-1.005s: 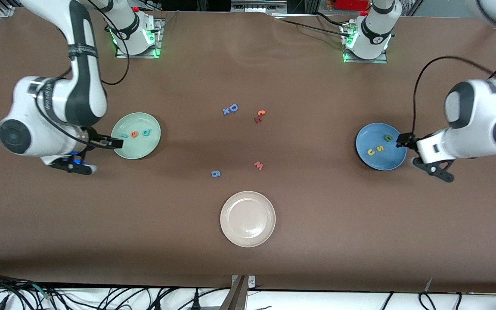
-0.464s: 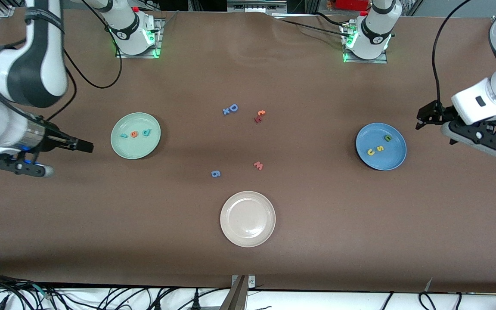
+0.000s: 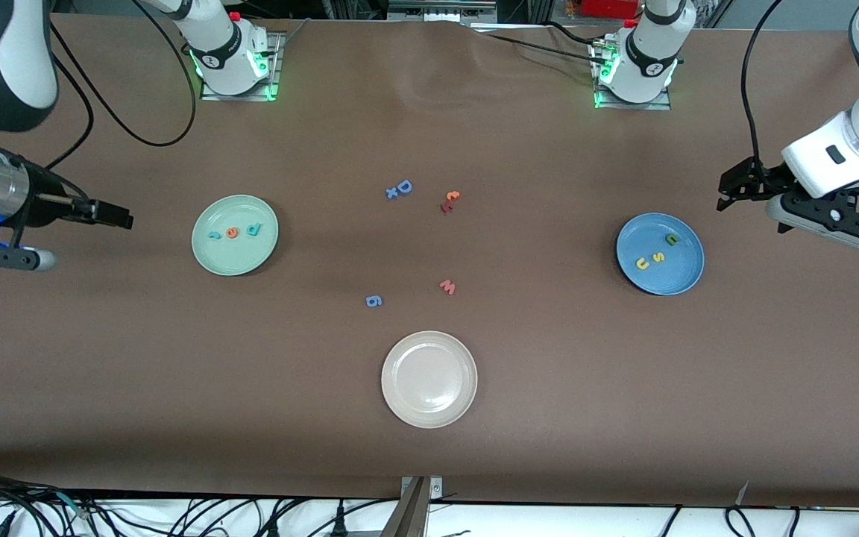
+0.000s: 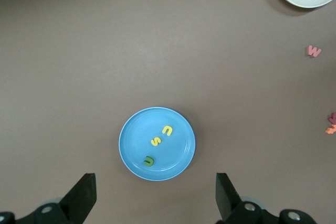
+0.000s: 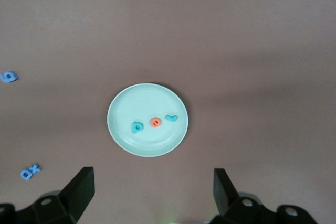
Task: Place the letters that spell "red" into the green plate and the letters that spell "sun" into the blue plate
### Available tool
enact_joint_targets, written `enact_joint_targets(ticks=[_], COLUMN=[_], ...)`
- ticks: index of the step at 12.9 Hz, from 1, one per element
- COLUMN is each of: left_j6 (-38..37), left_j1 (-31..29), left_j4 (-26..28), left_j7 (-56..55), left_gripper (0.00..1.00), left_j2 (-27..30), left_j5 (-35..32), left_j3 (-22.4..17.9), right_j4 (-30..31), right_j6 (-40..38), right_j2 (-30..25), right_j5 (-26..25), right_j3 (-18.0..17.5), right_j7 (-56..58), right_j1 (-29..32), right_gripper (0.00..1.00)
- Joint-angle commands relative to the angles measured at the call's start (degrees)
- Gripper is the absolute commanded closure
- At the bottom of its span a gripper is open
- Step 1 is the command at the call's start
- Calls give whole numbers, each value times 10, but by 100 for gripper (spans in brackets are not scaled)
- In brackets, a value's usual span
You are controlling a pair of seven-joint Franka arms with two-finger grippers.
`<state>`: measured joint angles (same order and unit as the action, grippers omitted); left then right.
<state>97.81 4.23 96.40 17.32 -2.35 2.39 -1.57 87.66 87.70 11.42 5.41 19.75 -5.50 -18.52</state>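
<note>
Both arms hang raised at the table's ends, jaws apart and empty. The right gripper (image 3: 120,216) hovers beside the green plate (image 3: 209,257) holding r (image 3: 214,235), e (image 3: 232,232), d (image 3: 253,230). The left gripper (image 3: 728,192) hovers beside the blue plate (image 3: 679,280) holding u (image 3: 642,263), s (image 3: 658,256), n (image 3: 672,239).

You're looking at a matt brown table (image 3: 549,418) covering, faintly creased; the green plate (image 3: 209,257), blue plate (image 3: 687,280) and cream plate (image 3: 407,410) show a smooth soft sheen — the small letters look like dull foam.
</note>
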Motion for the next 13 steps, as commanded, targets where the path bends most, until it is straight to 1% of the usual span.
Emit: enact_joint_targets(ticks=[1, 2, 3, 5, 7, 8, 9, 10, 13], left_j6=[-8, -8, -8, -11, -14, -15, -24, -31, -33], left_j1=[-4, -4, -6, -4, -8, -18, -27, -26, -21], left_j4=[-1, -1, -1, -16, -22, -32, -37, -39, -40], left_j7=[-2, -2, -1, -5, -6, -5, 0, -4, -6], left_gripper=[0, 0, 0, 0, 0, 0, 0, 0, 0], left_j2=[2, 2, 2, -1, -4, -3, -3, -4, -3], left_j5=[1, 1, 1, 1, 2, 2, 2, 2, 1], left_j3=[3, 3, 2, 3, 1, -2, -1, 1, 3], right_j4=[99, 129, 129, 121, 107, 79, 38, 29, 68], right_j6=[37, 55, 52, 56, 35, 4, -29, -33, 23], right_j2=[-97, -119, -128, -140, -142, -130, -104, -96, -118], right_j5=[-37, -42, -45, -46, -45, -45, -47, -45, -41], right_j3=[-120, -153, -157, -157, -155, -151, -150, -148, -150], right_j7=[5, 8, 17, 20, 23, 24, 29, 50, 57], right_j1=[110, 142, 147, 167, 168, 168, 168, 169, 183], right_gripper=[0, 0, 0, 0, 0, 0, 0, 0, 0])
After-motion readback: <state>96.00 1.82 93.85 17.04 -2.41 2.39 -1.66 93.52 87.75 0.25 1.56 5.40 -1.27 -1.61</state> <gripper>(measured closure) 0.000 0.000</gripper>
